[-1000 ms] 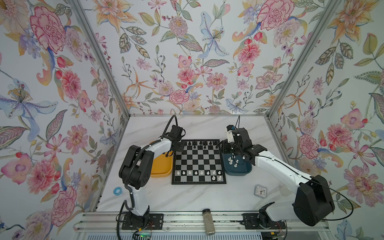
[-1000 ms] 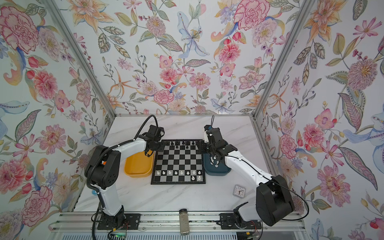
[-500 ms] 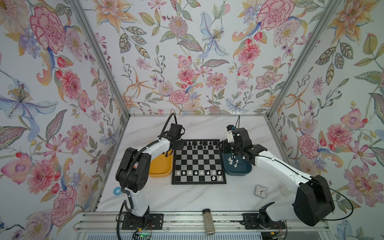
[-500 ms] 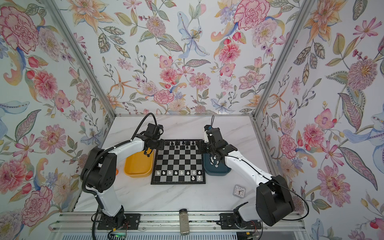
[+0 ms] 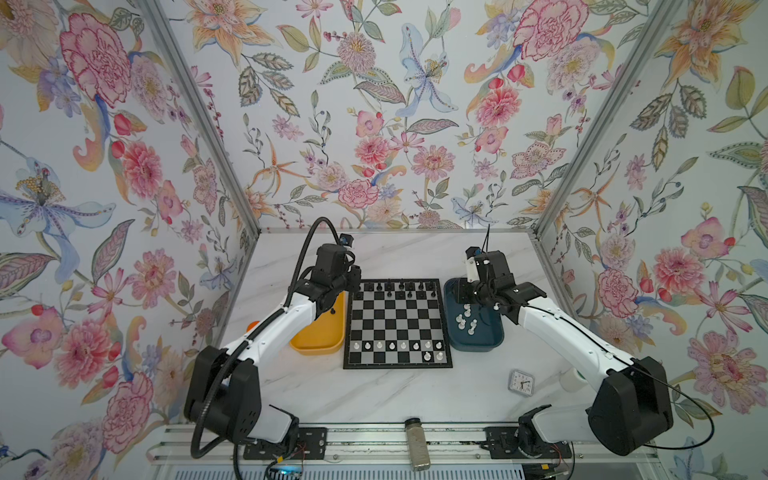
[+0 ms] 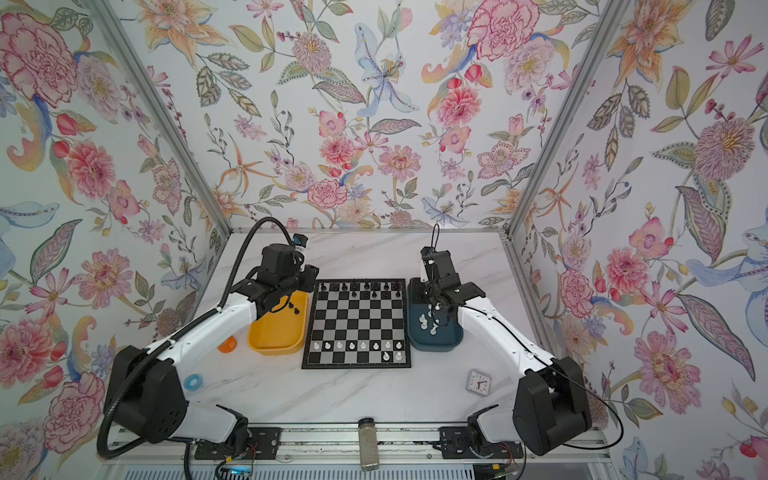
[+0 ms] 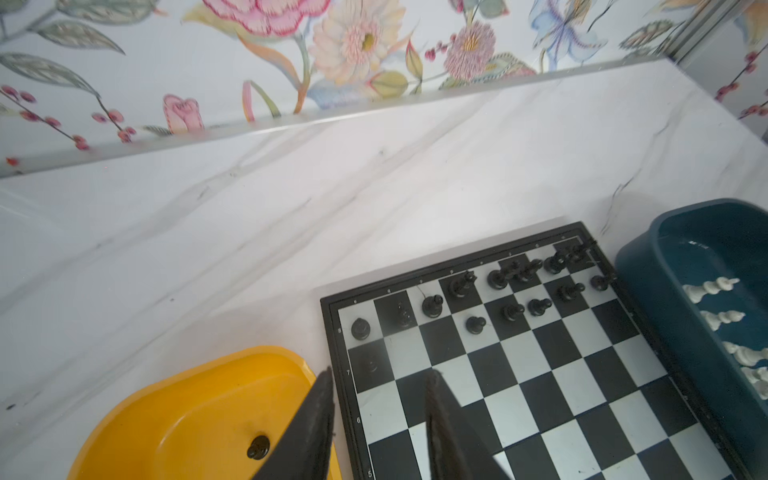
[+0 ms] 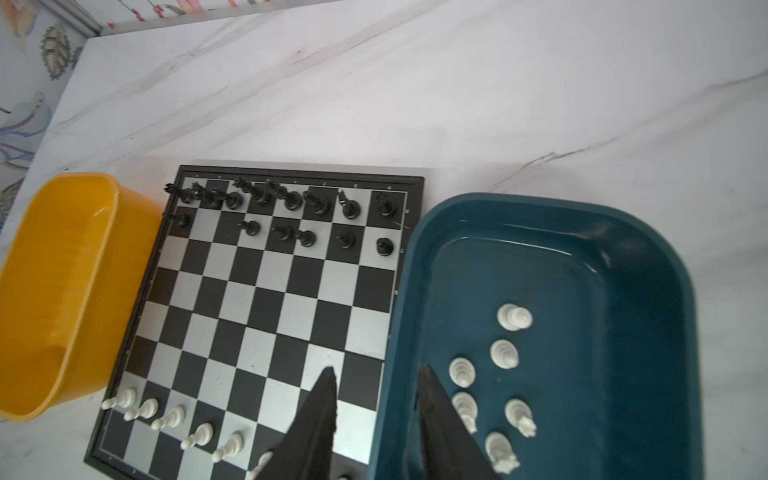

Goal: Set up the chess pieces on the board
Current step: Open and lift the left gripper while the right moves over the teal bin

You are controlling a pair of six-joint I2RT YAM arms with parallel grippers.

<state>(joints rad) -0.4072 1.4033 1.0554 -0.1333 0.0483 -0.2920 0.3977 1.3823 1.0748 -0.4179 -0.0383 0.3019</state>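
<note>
The board (image 5: 397, 366) lies mid-table. Black chess pieces (image 5: 399, 286) fill its farthest row and most of the next, and white ones (image 5: 392, 345) stand on the near rows. More white pieces (image 8: 505, 353) lie in the dark blue tray (image 5: 476, 347). Two black pieces sit in the yellow tray (image 7: 174, 399). My left gripper (image 7: 380, 376) hangs open and empty over the board's far-left edge, beside the yellow tray, with a black pawn (image 7: 370, 365) just ahead of it. My right gripper (image 8: 377, 372) is open and empty, straddling the blue tray's rim next to the board.
A small clock (image 5: 520, 382) lies near the front right. A jar (image 5: 417, 442) rests on the front rail. An orange object (image 6: 227, 345) and a blue ring (image 6: 193, 381) lie left of the yellow tray. Floral walls close in three sides.
The left arm has risen at the board's far-left corner and its jaws have widened. The right arm has stayed over the blue tray.
</note>
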